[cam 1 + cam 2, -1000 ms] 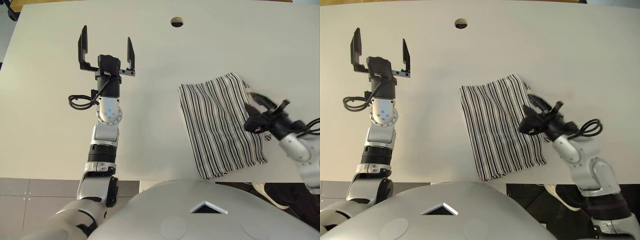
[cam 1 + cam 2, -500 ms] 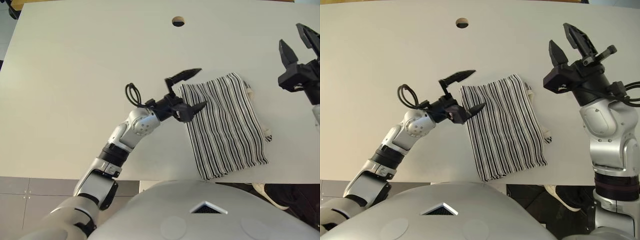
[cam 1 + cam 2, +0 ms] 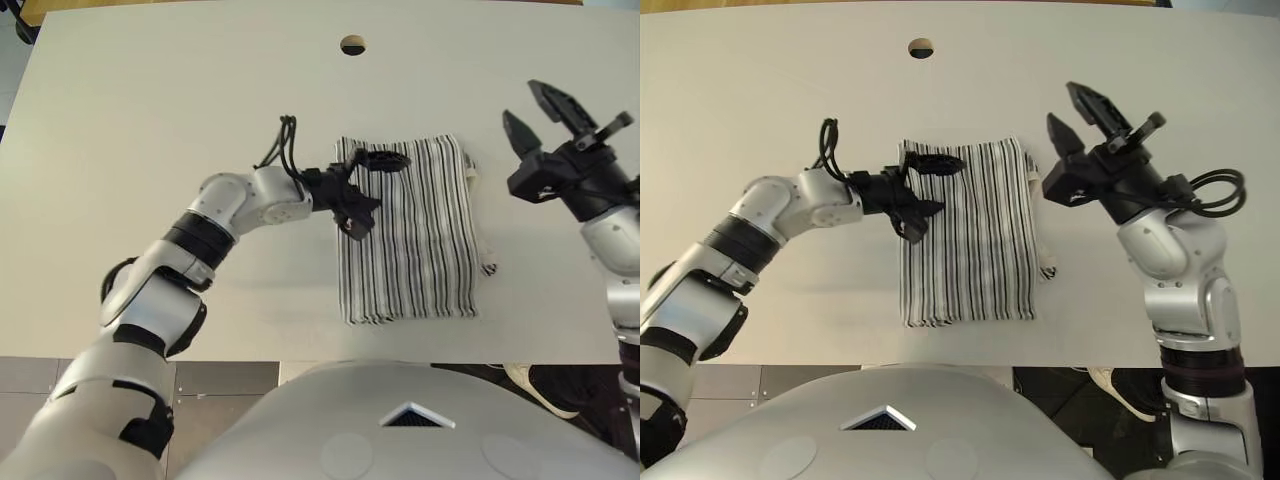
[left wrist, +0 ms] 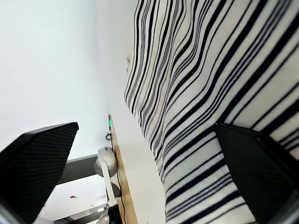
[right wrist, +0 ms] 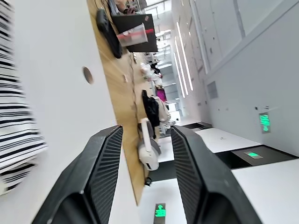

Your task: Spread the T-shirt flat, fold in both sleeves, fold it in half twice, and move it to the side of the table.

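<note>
T-shirt (image 3: 415, 235) folded, striped (black-white), rectangular

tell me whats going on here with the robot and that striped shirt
A two-armed robot is working on a striped T-shirt, which lies folded into a compact rectangle near the front edge of the white table. The left gripper is open at the shirt's left edge, with one finger over the stripes. The right gripper is open too, held off to the shirt's right and not touching it.

T-shirt (image 4: 201, 70) — partly beyond the left wrist view's edge
</note>
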